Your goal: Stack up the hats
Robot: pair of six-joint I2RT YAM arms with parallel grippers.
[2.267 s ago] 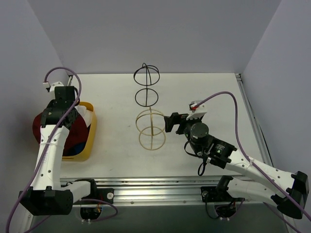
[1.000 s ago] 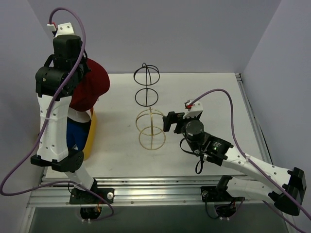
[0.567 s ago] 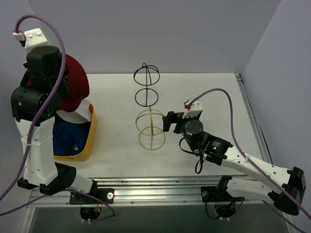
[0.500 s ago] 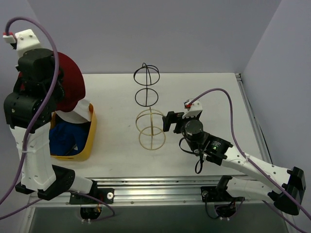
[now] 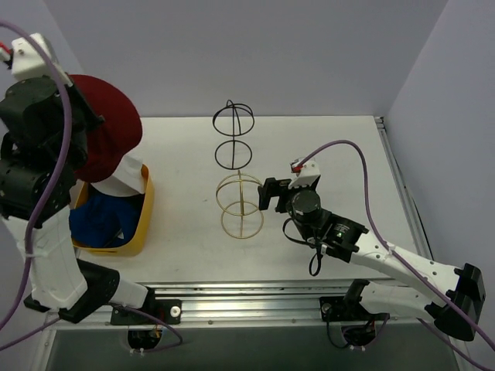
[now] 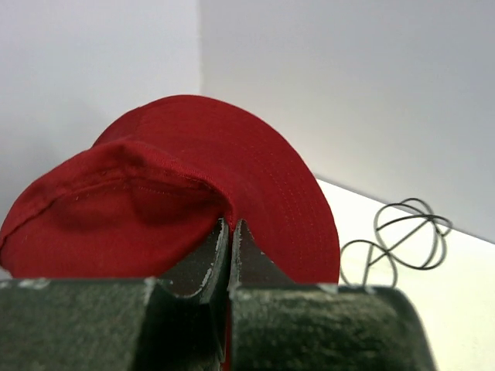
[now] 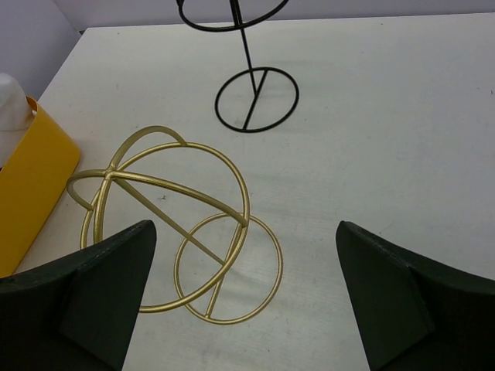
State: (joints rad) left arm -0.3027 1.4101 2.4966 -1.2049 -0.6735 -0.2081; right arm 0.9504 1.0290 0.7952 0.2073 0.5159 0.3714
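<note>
My left gripper (image 5: 83, 117) is raised high over the table's left side and is shut on a dark red bucket hat (image 5: 108, 135). In the left wrist view the jaws (image 6: 230, 225) pinch the fabric of this hat (image 6: 193, 162), which hangs in front of them. A white bucket hat (image 5: 128, 179) and a blue hat (image 5: 97, 220) lie in the yellow tub (image 5: 144, 220) below. My right gripper (image 5: 267, 193) is open and empty, just right of the gold wire frame (image 5: 240, 205), and its jaws (image 7: 245, 226) stand wide apart.
The gold wire sphere frame (image 7: 174, 224) stands at mid-table, with the black wire frame (image 5: 233, 135) behind it, also seen in the right wrist view (image 7: 255, 97) and left wrist view (image 6: 402, 239). The tub (image 7: 31, 178) sits at the table's left edge. Walls enclose three sides.
My left arm has lifted the dark red hat out of the yellow tub and swung it up and left. The blue and white hats are now uncovered. My right arm has barely moved.
</note>
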